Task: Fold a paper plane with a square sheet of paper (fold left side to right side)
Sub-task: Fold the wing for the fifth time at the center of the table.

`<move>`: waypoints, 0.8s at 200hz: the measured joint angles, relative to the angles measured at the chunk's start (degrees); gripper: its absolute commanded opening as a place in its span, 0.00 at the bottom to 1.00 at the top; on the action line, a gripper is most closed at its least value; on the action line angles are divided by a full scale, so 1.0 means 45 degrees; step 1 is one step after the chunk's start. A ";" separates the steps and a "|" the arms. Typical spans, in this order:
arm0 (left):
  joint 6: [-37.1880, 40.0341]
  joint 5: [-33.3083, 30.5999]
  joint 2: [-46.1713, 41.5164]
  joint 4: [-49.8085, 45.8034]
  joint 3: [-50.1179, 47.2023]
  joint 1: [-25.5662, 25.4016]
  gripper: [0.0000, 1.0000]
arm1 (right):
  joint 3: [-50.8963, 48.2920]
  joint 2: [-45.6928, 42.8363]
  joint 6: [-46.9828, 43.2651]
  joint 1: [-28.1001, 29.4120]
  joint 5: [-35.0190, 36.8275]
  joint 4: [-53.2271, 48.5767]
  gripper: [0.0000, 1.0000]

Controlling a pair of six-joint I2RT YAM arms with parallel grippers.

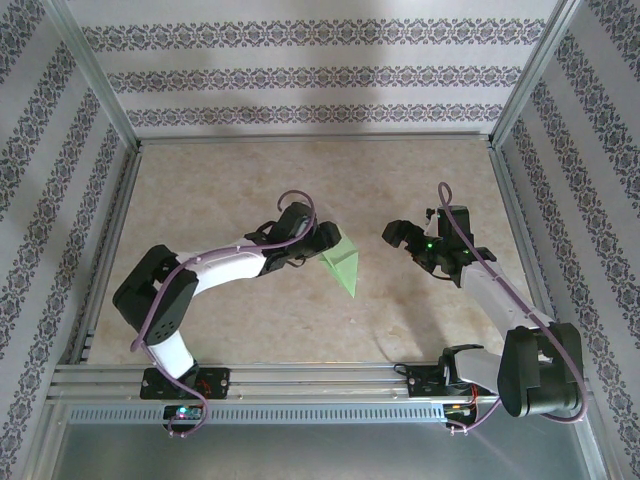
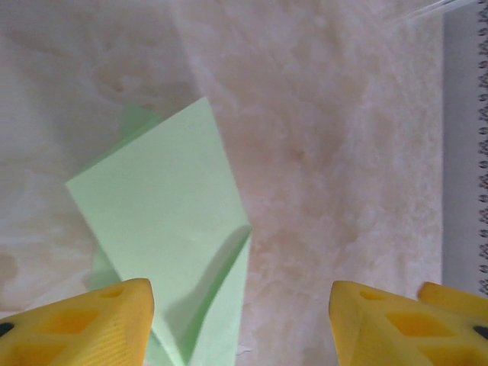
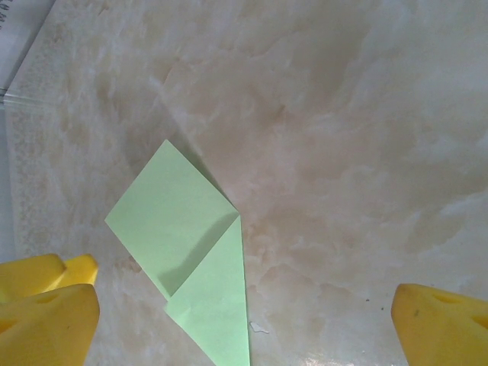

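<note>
In the top external view, the light green sheet of paper [image 1: 343, 266] lies folded into a narrow pointed shape near the middle of the tabletop [image 1: 250, 180], its tip aimed at the near edge. The left gripper [image 1: 322, 243] sits at the sheet's far left corner. The right gripper [image 1: 398, 237] stands apart from the sheet, toward the right edge.

In the left wrist view, the left gripper [image 2: 240, 320] is spread, with its yellow fingers [image 2: 76, 324] wide apart. The sheet of paper [image 2: 164, 229] lies flat on the tabletop [image 2: 343, 152], and its lower part reaches the left-hand finger. One flap is slightly raised and casts a shadow.

In the right wrist view, the right gripper [image 3: 245, 305] is spread fully, its fingers [image 3: 46, 316] clear of the sheet of paper [image 3: 183, 244], which lies below them on the tabletop [image 3: 343, 114].
</note>
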 measured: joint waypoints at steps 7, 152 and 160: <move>-0.0044 -0.0024 0.0160 -0.0039 0.0000 0.0005 0.61 | 0.0000 0.0000 0.0005 0.0000 0.0005 0.0000 0.98; -0.0408 0.0714 0.1831 0.1205 -0.0073 0.0141 0.00 | 0.0000 0.0000 -0.0214 0.0000 -0.0486 0.0005 0.98; -0.0223 0.0928 0.1797 0.1389 -0.0199 0.0214 0.00 | 0.0005 0.0000 -0.0369 0.0000 -0.0801 0.0000 0.98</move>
